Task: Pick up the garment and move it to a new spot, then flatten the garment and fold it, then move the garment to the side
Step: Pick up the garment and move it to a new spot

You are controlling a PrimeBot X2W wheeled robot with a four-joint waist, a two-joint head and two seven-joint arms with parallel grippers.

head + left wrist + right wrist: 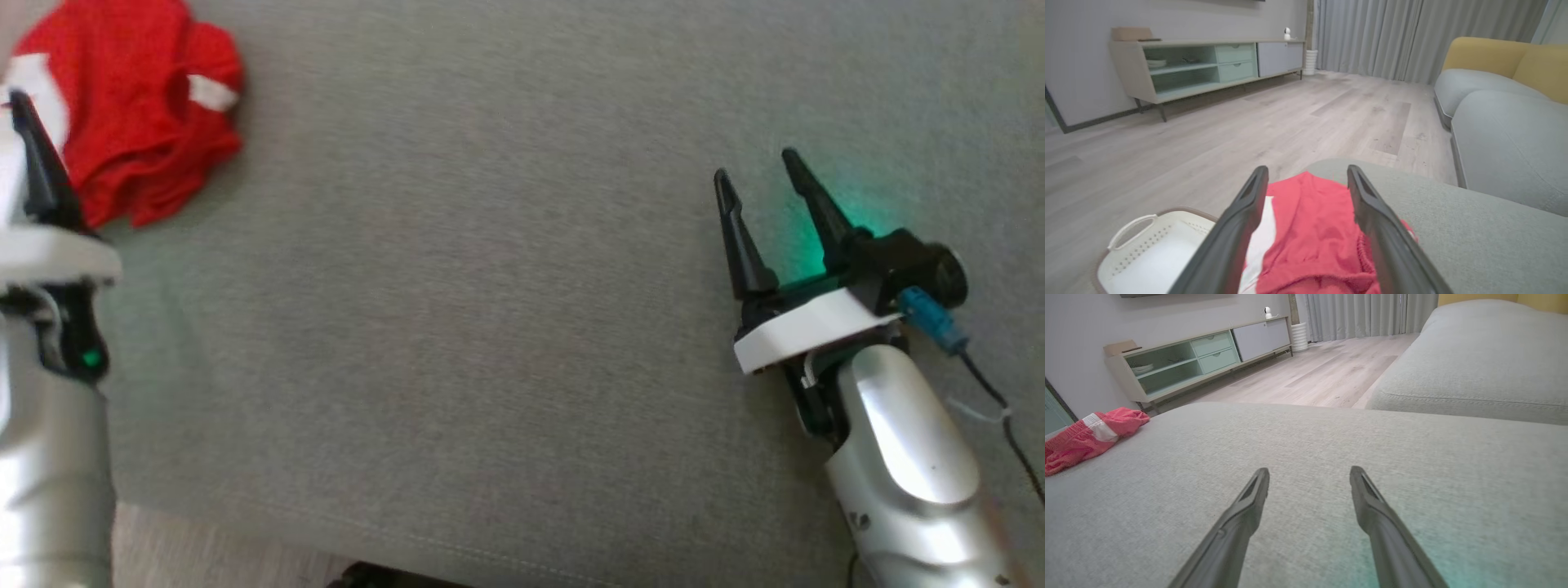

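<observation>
Garment (1306,232) crumpled, no clear long axis, dead ahead of left gripper (1307,169), just below fingertips; contact unclear. Left fingers spread, empty. Right gripper (755,165) spread, empty, well apart. Left arm nearer.

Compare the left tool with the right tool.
The left tool frames the red garment between its fingers; the right tool is far from it, over bare grey cushion. The left tool sits by the cushion's edge, near a white basket; the right tool is well inside it. Both stand open and empty.
</observation>
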